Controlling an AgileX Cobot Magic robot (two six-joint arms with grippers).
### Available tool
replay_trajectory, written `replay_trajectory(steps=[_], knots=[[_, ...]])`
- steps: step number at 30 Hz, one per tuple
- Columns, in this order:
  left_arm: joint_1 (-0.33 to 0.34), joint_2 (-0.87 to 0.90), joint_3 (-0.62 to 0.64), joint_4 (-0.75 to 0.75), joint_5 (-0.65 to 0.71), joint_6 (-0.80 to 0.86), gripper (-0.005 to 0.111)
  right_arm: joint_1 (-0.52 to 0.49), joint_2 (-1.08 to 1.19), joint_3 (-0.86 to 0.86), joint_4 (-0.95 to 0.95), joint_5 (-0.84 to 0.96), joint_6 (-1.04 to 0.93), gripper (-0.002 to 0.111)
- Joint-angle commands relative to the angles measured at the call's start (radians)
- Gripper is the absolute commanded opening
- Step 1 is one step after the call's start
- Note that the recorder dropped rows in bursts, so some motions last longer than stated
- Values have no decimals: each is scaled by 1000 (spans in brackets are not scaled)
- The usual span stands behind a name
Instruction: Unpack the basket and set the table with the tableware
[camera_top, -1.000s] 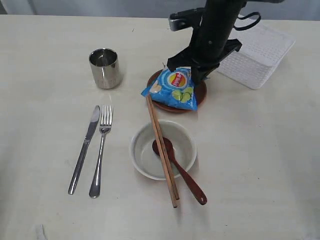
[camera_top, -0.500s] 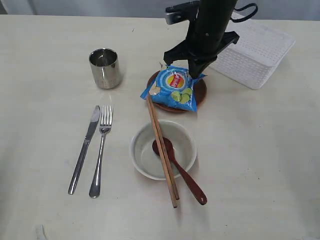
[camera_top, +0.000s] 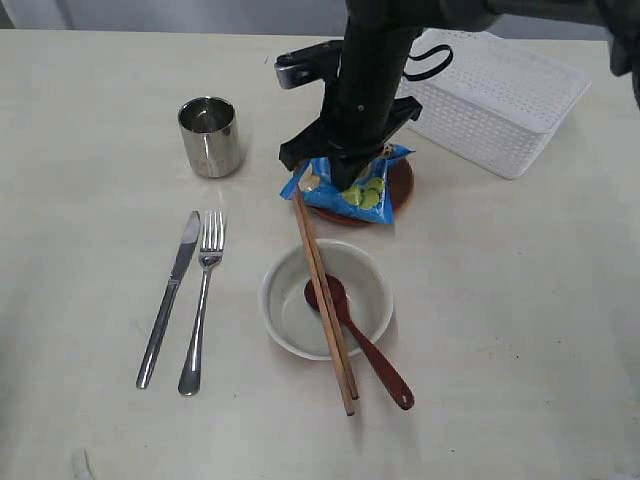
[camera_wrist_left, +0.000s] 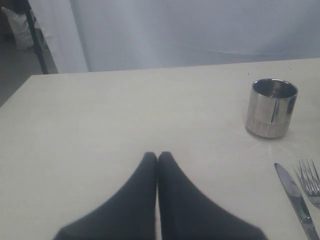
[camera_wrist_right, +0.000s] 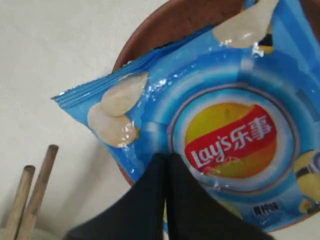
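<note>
Holds right gripper (camera_wrist_right: 165, 159) pressed together, tips just above the chip bag (camera_wrist_right: 230, 135) lying across the plate (camera_top: 402, 187); cannot tell whether any film is pinched. Holds left gripper (camera_wrist_left: 157, 156) pressed together as well, empty, well away from the plate beyond the cup (camera_wrist_left: 271, 107). Places the basket (camera_top: 500, 100) just beside the plate, on the side away from the cup.

Risk: dragging the bag off the plate into the chopsticks (camera_top: 322, 290), whose ends stop short of the plate's near edge, and rolling them off the bowl (camera_top: 285, 315). Likely cause: closed tips snagging slippery film during a sideways move. Lift clear before traversing.

Against a second ago: shifted across the plate from its basket side to its cup side; bag barely displaced.
</note>
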Motion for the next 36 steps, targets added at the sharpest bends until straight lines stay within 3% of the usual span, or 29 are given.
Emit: replay_trajectory(steps=[1, 14, 27, 36], knots=[[2, -3, 3, -11, -1, 0, 0, 3, -2, -6, -2, -8, 3, 0], [2, -3, 3, -11, -1, 0, 0, 3, -244, 58, -20, 4, 3, 0], [2, -3, 3, -11, -1, 0, 0, 3, -831, 518, -149, -533, 121, 0], [2, -3, 3, -11, -1, 0, 0, 3, -1208, 645, -149, -710, 121, 0]])
